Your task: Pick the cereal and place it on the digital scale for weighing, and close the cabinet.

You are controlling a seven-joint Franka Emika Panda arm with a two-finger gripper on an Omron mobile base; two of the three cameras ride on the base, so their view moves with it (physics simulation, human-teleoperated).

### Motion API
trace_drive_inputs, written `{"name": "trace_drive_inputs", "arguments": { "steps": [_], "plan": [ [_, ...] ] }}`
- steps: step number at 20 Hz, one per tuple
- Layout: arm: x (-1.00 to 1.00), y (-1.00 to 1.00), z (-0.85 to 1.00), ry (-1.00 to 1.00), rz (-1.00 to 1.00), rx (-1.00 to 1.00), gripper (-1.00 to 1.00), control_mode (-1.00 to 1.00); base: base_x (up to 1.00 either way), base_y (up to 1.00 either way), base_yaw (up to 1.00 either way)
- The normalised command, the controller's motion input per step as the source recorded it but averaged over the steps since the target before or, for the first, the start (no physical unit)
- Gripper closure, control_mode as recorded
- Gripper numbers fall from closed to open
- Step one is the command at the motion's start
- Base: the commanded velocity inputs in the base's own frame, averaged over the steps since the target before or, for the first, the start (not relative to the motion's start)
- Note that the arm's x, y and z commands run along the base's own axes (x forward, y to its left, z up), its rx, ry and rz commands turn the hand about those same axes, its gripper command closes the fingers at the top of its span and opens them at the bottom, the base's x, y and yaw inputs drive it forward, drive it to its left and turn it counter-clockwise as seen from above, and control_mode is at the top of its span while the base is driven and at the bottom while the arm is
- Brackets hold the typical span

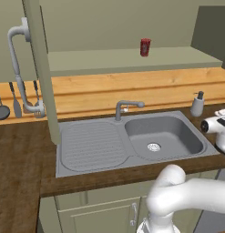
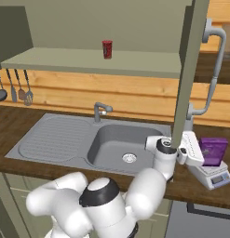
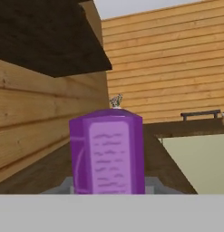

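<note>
The purple cereal box stands upright on the white digital scale at the right end of the counter. In the hand view the cereal box sits straight ahead, right at my hand, between my fingers. My gripper is level with the box, just to its left; its fingers show on either side of the box. The olive-beige wall cabinet is open. Its door juts out edge-on over the counter, just above my hand, with a curved silver handle.
A red can stands on the cabinet shelf. The grey sink with its faucet lies below, a soap dispenser at its right. Utensils hang on the left wall. The other door stands open too.
</note>
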Motion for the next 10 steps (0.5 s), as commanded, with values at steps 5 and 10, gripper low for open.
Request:
{"name": "trace_drive_inputs", "arguments": {
  "steps": [5, 10],
  "plan": [
    [0.02, -0.26, -0.05, -0.01, 0.0, 0.0, 1.0, -1.0, 0.0, 0.0, 0.0],
    [0.05, -0.11, -0.12, 0.0, 0.0, 0.0, -1.0, -1.0, 0.0, 0.0, 0.0]
  ]
}}
